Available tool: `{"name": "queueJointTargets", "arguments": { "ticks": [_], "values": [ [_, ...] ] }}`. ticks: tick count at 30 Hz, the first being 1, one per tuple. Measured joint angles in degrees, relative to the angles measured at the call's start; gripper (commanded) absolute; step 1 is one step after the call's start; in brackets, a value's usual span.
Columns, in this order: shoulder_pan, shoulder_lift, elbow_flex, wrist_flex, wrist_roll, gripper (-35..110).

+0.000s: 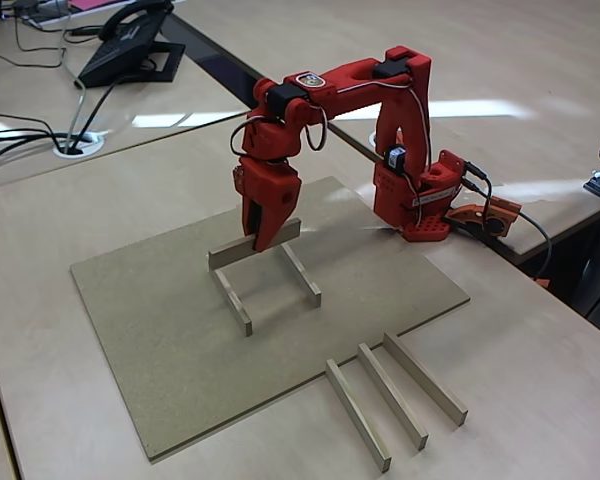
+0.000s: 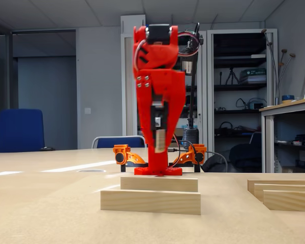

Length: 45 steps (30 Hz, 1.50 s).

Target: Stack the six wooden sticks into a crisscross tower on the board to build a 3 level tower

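Note:
Two pale wooden sticks [image 1: 232,300] [image 1: 300,273] lie parallel on the tan board [image 1: 160,340]. In a fixed view they show broadside, one [image 2: 150,202] in front of the other [image 2: 159,184]. My red gripper [image 1: 263,235] points down and is shut on a third stick [image 1: 230,250] that crosses over their far ends. In a fixed view that stick shows end-on [image 2: 160,141] between my fingers, hanging clearly above the two base sticks. Three more sticks [image 1: 357,413] [image 1: 391,395] [image 1: 425,378] lie side by side on the table off the board's front right edge.
My arm's base [image 1: 420,205] is clamped behind the board's far right corner, with a cable trailing right. A desk phone [image 1: 130,45] and cables sit at the far left across a gap between tabletops. The loose sticks [image 2: 284,193] lie at the right.

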Motion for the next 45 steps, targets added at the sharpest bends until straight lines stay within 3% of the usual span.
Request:
{"name": "queueJointTargets", "arguments": {
  "ticks": [11,21,38,45],
  "values": [
    [5.7,-2.8,0.4,3.4,-5.8,0],
    [7.3,-6.9,0.2,-0.4,-8.4,0],
    [7.6,-10.3,0.1,-1.5,-4.0,0],
    [7.5,-10.3,0.3,-3.1,-3.8,9]
  ]
}}
